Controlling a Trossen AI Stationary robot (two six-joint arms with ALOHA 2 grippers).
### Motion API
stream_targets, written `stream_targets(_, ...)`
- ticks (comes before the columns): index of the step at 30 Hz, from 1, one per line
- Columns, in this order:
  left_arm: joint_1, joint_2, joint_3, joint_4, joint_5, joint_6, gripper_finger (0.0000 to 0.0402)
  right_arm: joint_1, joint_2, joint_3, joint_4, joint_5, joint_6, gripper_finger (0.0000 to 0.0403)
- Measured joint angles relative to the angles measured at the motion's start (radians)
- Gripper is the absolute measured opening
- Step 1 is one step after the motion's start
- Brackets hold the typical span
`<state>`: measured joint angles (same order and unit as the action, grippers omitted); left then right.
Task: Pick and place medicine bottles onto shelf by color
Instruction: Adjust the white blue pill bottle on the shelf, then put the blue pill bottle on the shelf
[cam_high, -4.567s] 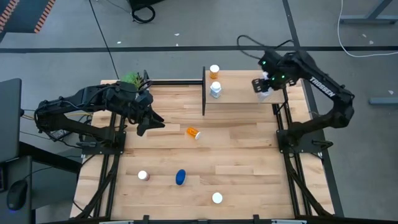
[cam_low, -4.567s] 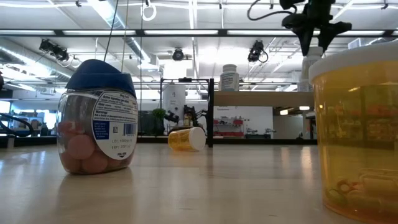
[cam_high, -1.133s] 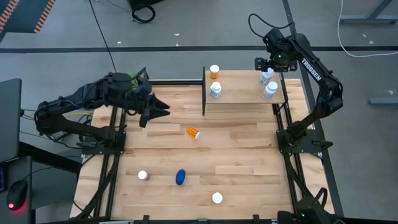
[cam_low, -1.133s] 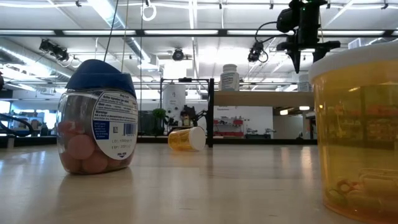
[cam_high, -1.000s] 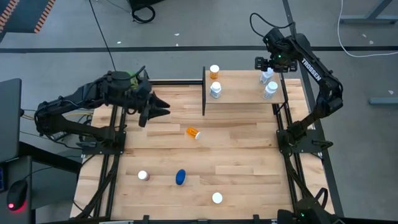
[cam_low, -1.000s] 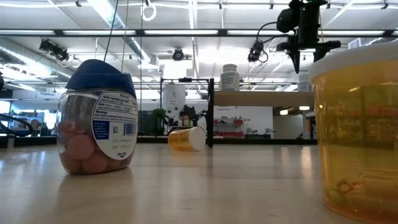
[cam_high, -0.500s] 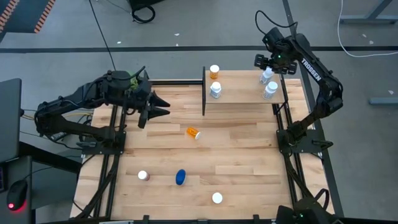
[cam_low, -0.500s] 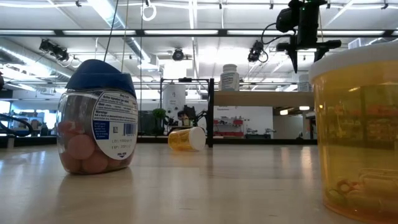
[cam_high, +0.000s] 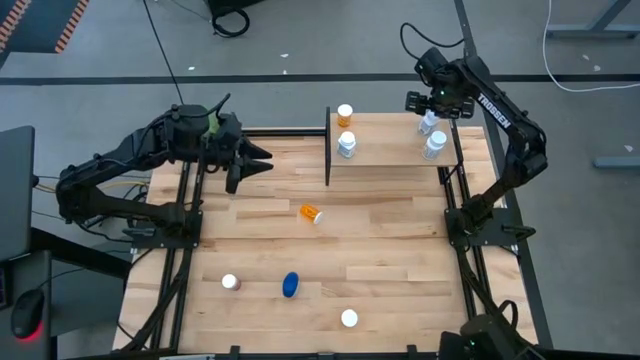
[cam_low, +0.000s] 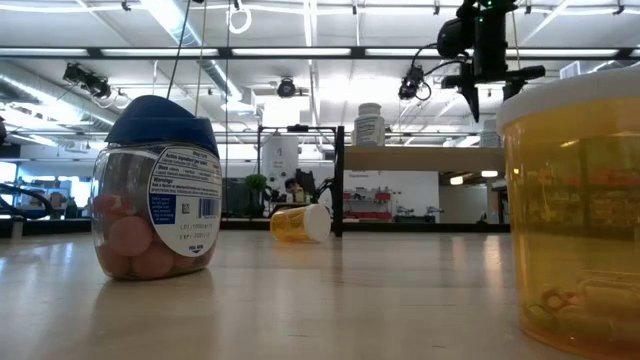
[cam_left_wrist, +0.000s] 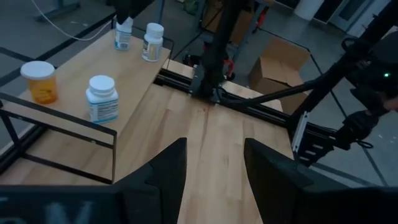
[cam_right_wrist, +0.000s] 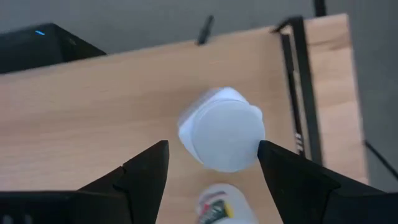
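Note:
The light wood shelf (cam_high: 390, 150) carries an orange bottle (cam_high: 345, 114) and a white one (cam_high: 347, 145) at its left end, and two white bottles (cam_high: 428, 122) (cam_high: 435, 143) at its right end, all upright. My right gripper (cam_high: 424, 101) hangs open over the farther right-end bottle (cam_right_wrist: 225, 129), fingers either side above its cap and apart from it. My left gripper (cam_high: 255, 160) is open over the table's far left part, clear of everything. On the tabletop an orange bottle (cam_high: 312, 213) lies on its side; a pink one (cam_high: 231, 283), the blue one (cam_high: 290, 285) and a white-capped one (cam_high: 349, 318) stand.
Black posts (cam_high: 328, 145) stand at the shelf's ends. A green potted plant (cam_high: 210, 125) sits at the far left corner behind my left arm. In the low view the blue bottle (cam_low: 160, 190) and an orange bottle (cam_low: 575, 220) stand very near the camera. Bare wood lies mid-table.
My left gripper has moved toward the table's far edge, staying open. My right gripper has sunk slightly over the right-end shelf bottles and drifted a little toward the far edge, now open. A white bottle has been set down at the shelf's right end; no other bottle has moved.

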<state>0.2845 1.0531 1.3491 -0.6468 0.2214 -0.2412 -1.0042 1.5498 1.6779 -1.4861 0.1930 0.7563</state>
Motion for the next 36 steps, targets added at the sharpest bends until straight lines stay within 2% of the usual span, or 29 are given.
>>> stream_targets(18, 0.001, 0.0, 0.0, 0.0, 0.004, -0.008, 0.0167, 0.006, 0.011, -0.003, -0.004, -0.032, -0.052, 0.0259)
stream_targets(23, 0.001, 0.0, 0.0, 0.0, 0.004, -0.001, 0.0167, 0.024, 0.011, -0.003, 0.079, -0.061, -0.059, 0.0259)
stream_targets(27, 0.001, 0.0, 0.0, 0.0, 0.004, -0.008, 0.0167, 0.062, 0.011, -0.003, 0.131, -0.068, -0.131, 0.0259)
stream_targets(31, 0.001, 0.0, 0.0, 0.0, 0.002, -0.014, 0.0167, 0.086, 0.01, -0.003, 0.152, -0.033, -0.224, 0.0259)
stream_targets(36, 0.001, 0.0, -0.001, 0.015, -0.036, -0.044, 0.0167, 0.116, 0.01, -0.003, 0.18, -0.055, -0.274, 0.0259)
